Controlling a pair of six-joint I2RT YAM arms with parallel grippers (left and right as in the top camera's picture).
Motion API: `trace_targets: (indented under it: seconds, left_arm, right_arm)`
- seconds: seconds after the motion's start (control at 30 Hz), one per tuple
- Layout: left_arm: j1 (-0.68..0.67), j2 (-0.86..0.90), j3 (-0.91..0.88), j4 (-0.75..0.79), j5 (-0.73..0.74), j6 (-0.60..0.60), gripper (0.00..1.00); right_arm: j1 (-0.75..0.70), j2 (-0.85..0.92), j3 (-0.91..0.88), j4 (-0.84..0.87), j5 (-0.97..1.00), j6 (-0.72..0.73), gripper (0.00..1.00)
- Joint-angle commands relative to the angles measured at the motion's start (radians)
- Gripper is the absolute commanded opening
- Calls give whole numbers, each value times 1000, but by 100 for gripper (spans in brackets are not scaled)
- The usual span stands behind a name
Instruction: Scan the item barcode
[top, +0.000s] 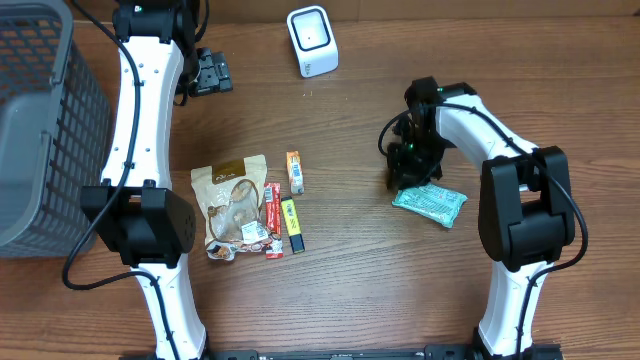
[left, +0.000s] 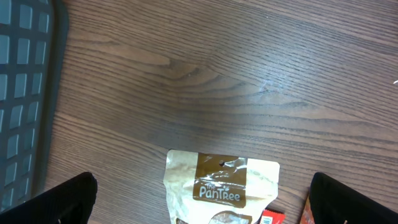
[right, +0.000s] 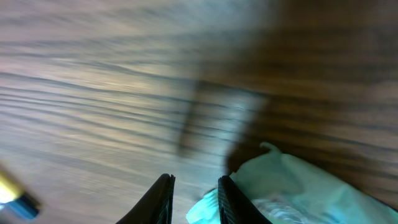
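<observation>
The teal packet (top: 431, 202) lies flat on the wooden table (top: 380, 290) on the right side, well apart from the white scanner (top: 312, 40) that stands at the far edge in the middle. The right gripper (top: 403, 172) is down at the packet's left end. In the right wrist view its two fingers (right: 163, 200) stand close together with only a narrow gap; a corner of the packet shows in that gap and the rest spreads to the right. I cannot tell whether the fingers are pinching that corner or only standing over it.

The left gripper (top: 210, 72) hangs above bare wood near the far left, close to the grey basket (top: 45, 120), with its fingers (left: 65, 200) spread wide and nothing between them. Below it in the left wrist view lies the top of a brown pouch (left: 222, 183). That pouch sits left of the table's middle in a small group: a red stick (top: 272, 218) just beside it, a yellow bar (top: 292, 224) next to that, and an orange pack (top: 295, 171) a little farther back
</observation>
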Motion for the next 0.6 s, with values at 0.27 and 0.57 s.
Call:
trace_targets:
  seconds: [0.27, 0.57]
  left_arm:
    - [2, -8, 1, 1, -13, 22, 100]
    - [2, -8, 1, 1, -13, 22, 100]
  right_arm:
    - [-27, 6, -82, -3, 279, -13, 33]
    - [-38, 6, -82, -12, 330, -10, 35]
